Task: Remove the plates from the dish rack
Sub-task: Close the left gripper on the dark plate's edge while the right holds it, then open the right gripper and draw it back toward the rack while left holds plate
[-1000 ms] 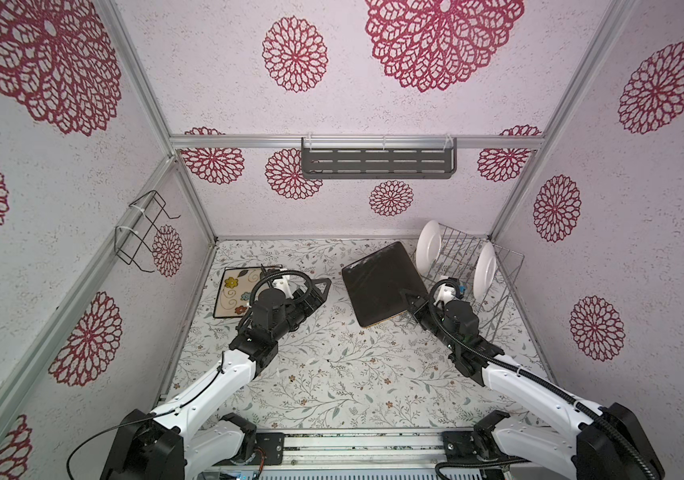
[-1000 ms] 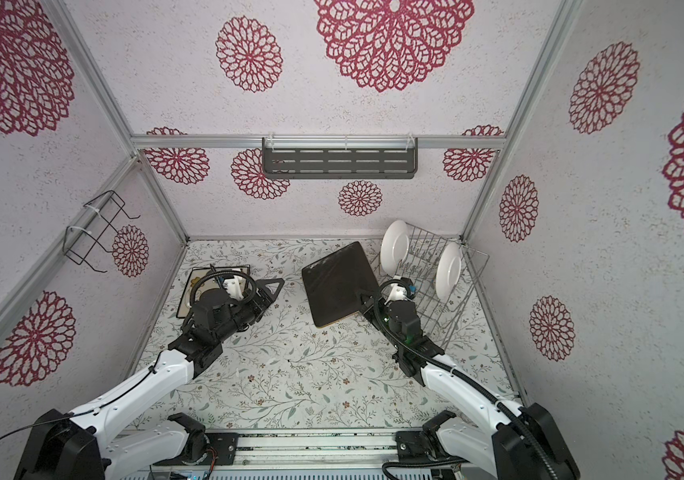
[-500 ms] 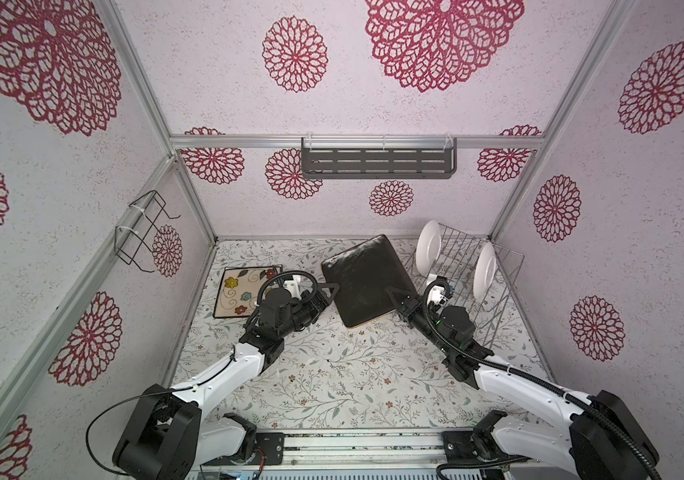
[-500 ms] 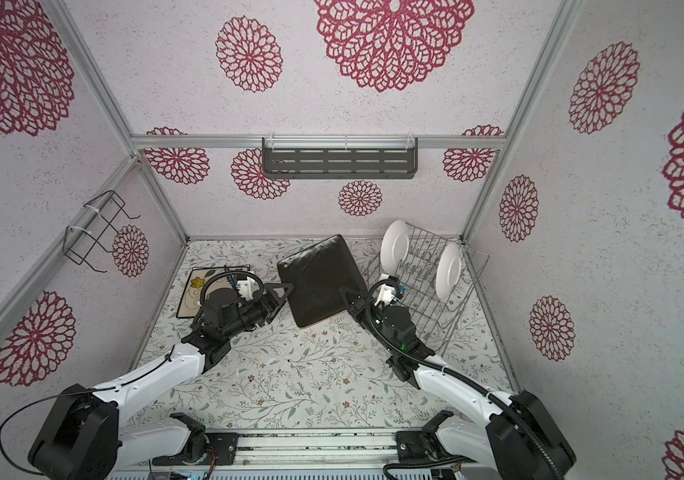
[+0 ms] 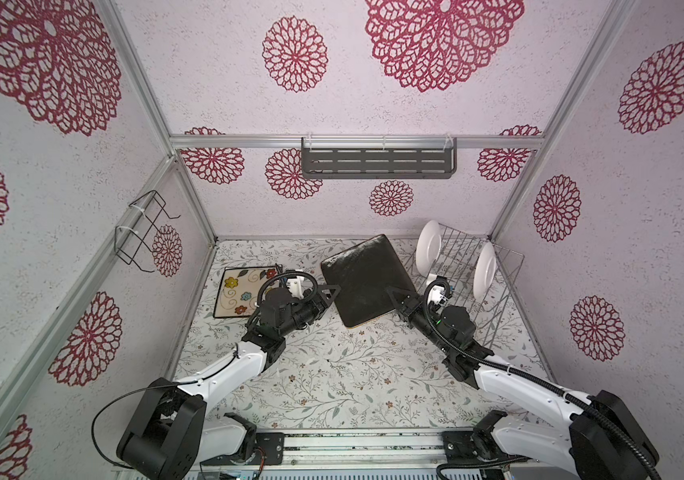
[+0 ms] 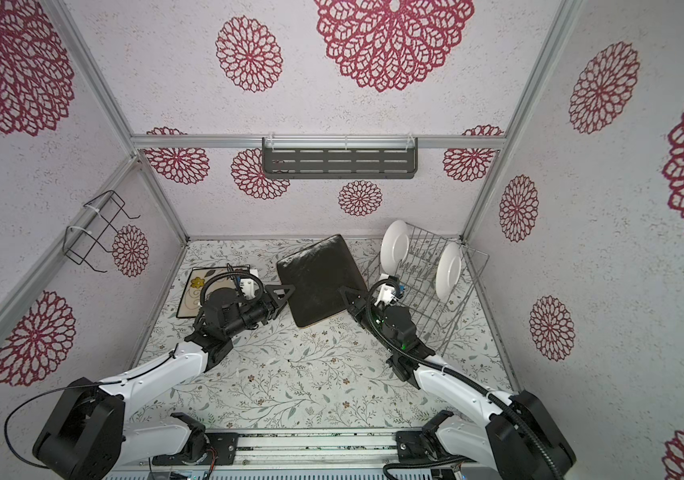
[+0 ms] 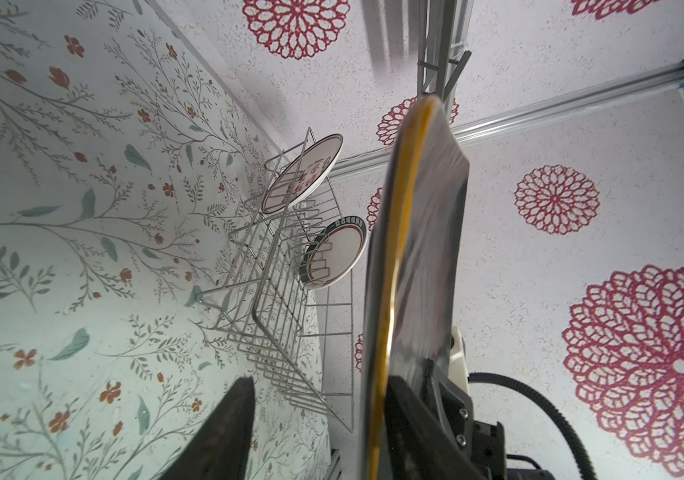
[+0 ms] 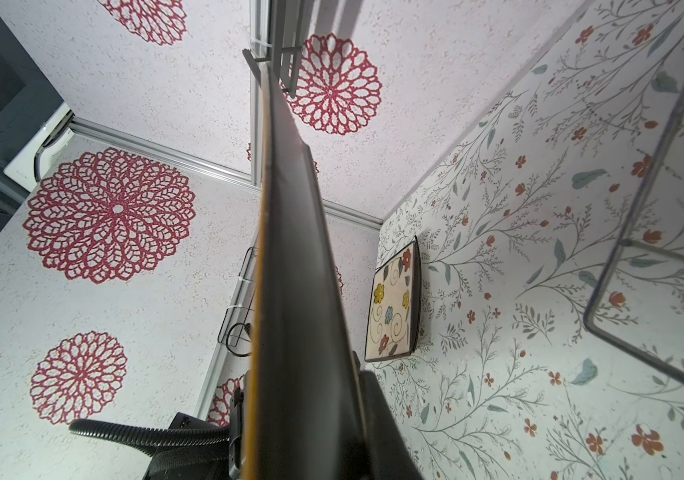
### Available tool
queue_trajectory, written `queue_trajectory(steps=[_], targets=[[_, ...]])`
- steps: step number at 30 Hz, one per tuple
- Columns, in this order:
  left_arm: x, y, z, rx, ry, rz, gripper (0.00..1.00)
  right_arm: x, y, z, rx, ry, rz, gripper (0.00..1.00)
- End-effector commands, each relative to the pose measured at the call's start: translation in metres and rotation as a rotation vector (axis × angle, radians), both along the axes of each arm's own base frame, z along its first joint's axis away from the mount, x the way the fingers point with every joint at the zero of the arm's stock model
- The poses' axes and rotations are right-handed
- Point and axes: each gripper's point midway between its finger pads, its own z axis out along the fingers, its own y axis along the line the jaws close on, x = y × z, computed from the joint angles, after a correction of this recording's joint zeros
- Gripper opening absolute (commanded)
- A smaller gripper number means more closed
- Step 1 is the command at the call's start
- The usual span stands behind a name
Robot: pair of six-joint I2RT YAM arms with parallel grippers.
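Both arms stretch forward and bend inward over the table (image 5: pixel 332 374). The dish rack (image 5: pixel 460 249) at the back right holds two round white plates (image 5: pixel 428 245) upright. Just beside it the dark-backed square plate (image 5: pixel 363 284) is held tilted, dark side up. The right gripper (image 5: pixel 392 293) is clamped on its right edge. The left gripper (image 5: pixel 332 291) stands partly open around the left edge.

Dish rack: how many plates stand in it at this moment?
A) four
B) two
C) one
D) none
B: the left wrist view shows only the red-lettered plate and the teal-rimmed plate upright in the dish rack; the dark square plate is outside it, gripped by the right pincer.
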Motion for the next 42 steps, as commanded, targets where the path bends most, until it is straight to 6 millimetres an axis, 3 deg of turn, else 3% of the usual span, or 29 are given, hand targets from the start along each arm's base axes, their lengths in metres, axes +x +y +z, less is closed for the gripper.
queue_trajectory(steps=[1,4,11,20,28,36,39,42], targets=[[0.001,-0.005,0.004,-0.010,-0.022,-0.018,0.46,-0.022,-0.002,0.106,0.247,-0.269,0.069,0.00],[0.002,-0.005,0.000,-0.008,-0.016,-0.015,0.45,-0.022,0.004,0.110,0.255,-0.270,0.102,0.00],[0.000,-0.005,0.000,-0.018,-0.015,-0.015,0.29,-0.020,0.008,0.107,0.267,-0.261,0.121,0.00],[0.001,-0.002,0.002,-0.019,-0.018,-0.001,0.00,-0.018,0.004,0.097,0.250,-0.244,0.093,0.00],[0.009,0.005,0.024,-0.059,-0.055,0.030,0.00,-0.009,0.001,0.091,0.198,-0.225,0.070,0.53],[0.029,0.044,0.068,-0.185,-0.110,0.066,0.00,0.006,-0.014,0.081,0.203,-0.190,0.031,0.71],[0.035,0.059,0.077,-0.201,-0.117,0.092,0.00,0.008,-0.016,0.082,0.205,-0.199,0.037,0.82],[0.042,0.072,0.081,-0.197,-0.116,0.117,0.00,0.011,-0.018,0.079,0.196,-0.193,0.032,0.85]])
